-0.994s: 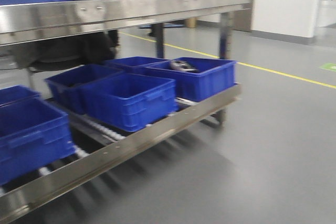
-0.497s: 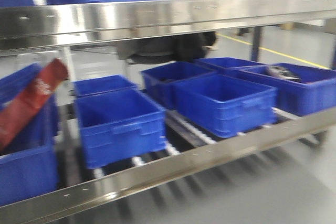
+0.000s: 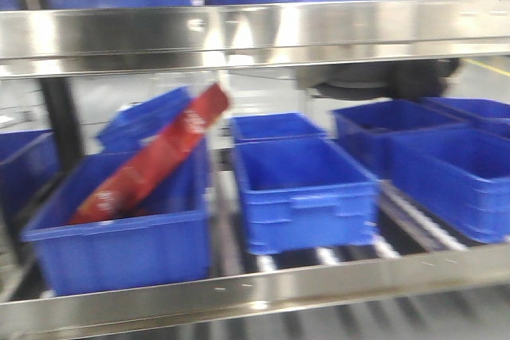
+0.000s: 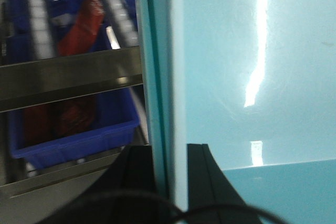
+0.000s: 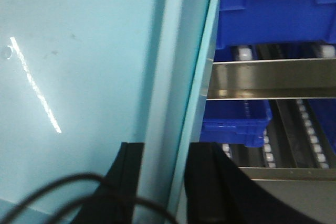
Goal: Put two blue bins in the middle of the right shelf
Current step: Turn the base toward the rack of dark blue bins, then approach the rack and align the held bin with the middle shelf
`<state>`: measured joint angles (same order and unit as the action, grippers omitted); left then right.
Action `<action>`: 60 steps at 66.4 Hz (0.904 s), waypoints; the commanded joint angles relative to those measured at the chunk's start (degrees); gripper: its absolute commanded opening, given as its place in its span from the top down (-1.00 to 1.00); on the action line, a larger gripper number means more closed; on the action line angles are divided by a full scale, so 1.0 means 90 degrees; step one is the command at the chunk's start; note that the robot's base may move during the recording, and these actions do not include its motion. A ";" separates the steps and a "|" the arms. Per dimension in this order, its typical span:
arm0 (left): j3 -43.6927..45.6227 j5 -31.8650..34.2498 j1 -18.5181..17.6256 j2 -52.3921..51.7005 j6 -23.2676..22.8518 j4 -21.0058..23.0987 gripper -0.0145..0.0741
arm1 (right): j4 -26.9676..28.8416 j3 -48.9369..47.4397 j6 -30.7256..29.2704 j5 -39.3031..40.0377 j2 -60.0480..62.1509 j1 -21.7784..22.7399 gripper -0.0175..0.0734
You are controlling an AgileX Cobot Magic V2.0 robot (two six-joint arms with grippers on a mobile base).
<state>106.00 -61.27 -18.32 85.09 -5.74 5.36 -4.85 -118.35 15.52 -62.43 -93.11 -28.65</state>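
In the left wrist view a pale light-blue bin [image 4: 252, 77] fills the right side, its smooth inner floor catching a streak of light. My left gripper [image 4: 170, 153] is shut on that bin's left wall, one black finger [image 4: 139, 171] outside and one inside. The right wrist view shows the same pale blue plastic [image 5: 79, 77], and my right gripper [image 5: 165, 150] is shut on its right wall and thick rim. Whether one bin or two nested ones are held, I cannot tell. Neither gripper nor the pale bin appears in the front view.
A steel shelf rail [image 3: 255, 29] crosses the front view. Below it, dark blue bins [image 3: 303, 185] stand on rollers. The left one [image 3: 119, 236] holds a red bag [image 3: 151, 161]. More dark bins [image 3: 454, 173] sit at the right, behind a lower steel rail [image 3: 255, 288].
In the front view the shelf and its dark blue bins have slid to the right. The bin with the red bag has come fully into sight at the left.
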 commanded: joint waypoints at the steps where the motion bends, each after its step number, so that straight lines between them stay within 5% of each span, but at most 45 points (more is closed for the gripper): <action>1: 0.0134 0.0457 -0.0100 -0.0092 0.0096 0.0615 0.92 | 0.0292 -0.0109 -0.0009 0.0699 0.0055 -0.0047 0.95; 60: 0.0134 0.0457 -0.0100 -0.0092 0.0096 0.0615 0.92 | 0.0292 -0.0109 -0.0009 0.0699 0.0055 -0.0047 0.95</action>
<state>106.00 -61.27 -18.32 85.09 -5.74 5.36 -4.85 -118.35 15.52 -62.43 -93.11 -28.65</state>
